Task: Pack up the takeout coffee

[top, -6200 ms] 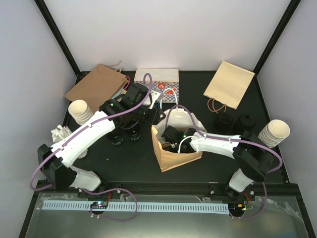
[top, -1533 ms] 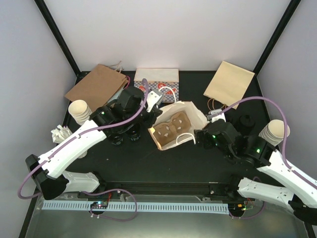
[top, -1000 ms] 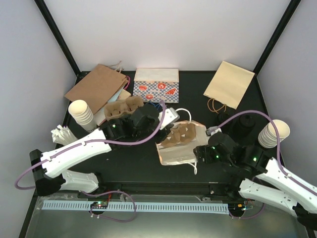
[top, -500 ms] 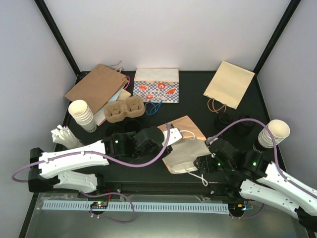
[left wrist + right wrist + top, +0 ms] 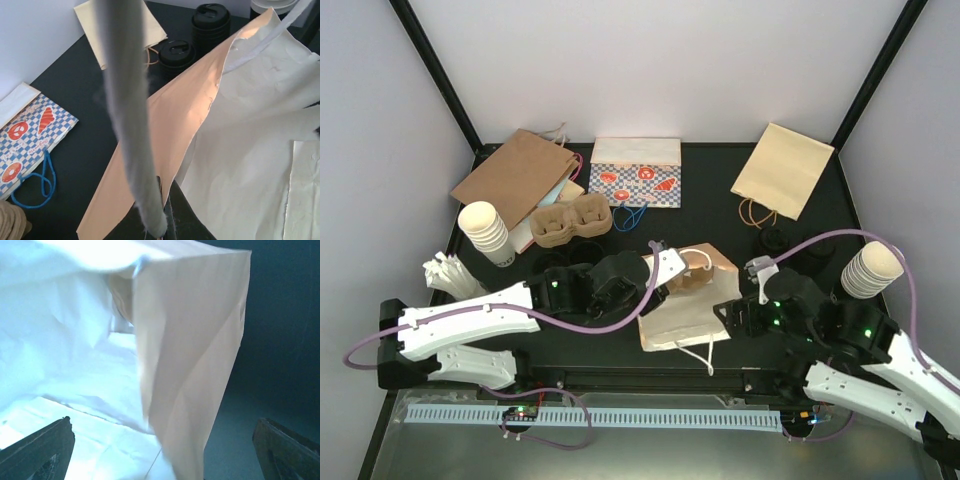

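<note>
Paper bag [image 5: 682,312] held up by its rim. I see my left gripper [image 5: 665,268] clamped on the bag's rim and my right gripper [image 5: 727,318] spread open just beside its right edge. The takeout coffee cups [image 5: 558,264] stand outside the bag, near the cardboard tray [image 5: 570,220].

White-shelled left arm [image 5: 470,318] and right arm [image 5: 860,390], black joints, looping purple cables [image 5: 850,234], green indicator lights.
</note>
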`<state>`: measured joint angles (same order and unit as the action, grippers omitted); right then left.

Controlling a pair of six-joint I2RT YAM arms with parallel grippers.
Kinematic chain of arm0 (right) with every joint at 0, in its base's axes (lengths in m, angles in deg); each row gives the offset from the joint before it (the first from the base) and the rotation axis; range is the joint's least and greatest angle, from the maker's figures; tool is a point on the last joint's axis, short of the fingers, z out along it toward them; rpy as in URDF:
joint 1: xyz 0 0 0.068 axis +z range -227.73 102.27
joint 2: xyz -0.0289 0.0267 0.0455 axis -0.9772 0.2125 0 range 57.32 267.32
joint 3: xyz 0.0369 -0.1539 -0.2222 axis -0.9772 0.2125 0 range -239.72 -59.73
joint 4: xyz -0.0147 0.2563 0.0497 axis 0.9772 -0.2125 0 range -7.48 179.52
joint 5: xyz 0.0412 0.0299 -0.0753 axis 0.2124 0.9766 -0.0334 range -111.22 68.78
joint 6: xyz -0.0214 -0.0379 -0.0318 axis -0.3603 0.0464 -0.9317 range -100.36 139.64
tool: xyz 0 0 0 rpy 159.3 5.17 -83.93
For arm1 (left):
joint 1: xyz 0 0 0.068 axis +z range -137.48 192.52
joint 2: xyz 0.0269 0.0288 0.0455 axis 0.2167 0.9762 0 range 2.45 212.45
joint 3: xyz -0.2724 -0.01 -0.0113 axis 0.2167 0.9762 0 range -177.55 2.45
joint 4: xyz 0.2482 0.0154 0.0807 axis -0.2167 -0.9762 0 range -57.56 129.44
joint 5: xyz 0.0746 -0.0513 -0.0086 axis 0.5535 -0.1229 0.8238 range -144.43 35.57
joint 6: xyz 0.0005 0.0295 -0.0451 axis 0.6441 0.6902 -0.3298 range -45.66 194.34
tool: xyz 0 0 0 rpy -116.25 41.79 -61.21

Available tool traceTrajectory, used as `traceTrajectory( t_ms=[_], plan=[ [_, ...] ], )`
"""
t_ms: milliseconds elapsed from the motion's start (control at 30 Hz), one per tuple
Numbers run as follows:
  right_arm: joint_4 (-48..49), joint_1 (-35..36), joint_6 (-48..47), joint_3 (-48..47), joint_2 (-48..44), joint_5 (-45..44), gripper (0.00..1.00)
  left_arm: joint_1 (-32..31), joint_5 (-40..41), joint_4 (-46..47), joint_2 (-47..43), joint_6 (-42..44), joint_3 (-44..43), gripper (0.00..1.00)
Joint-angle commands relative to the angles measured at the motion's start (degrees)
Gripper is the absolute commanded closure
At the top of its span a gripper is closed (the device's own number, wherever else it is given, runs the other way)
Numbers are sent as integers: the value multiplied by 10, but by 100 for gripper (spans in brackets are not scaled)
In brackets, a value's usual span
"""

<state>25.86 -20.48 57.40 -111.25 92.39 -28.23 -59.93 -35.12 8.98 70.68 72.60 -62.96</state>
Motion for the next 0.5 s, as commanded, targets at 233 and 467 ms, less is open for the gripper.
traceTrajectory(
  t_ms=[233,467],
  plan=[
    [39,4,-92,-93,-55,-65,0,57,-39,-1,10,41,-46,98],
    [118,4,-187,-106,-49,-28,3,94,-94,-13,26,59,-72,99]
  ],
)
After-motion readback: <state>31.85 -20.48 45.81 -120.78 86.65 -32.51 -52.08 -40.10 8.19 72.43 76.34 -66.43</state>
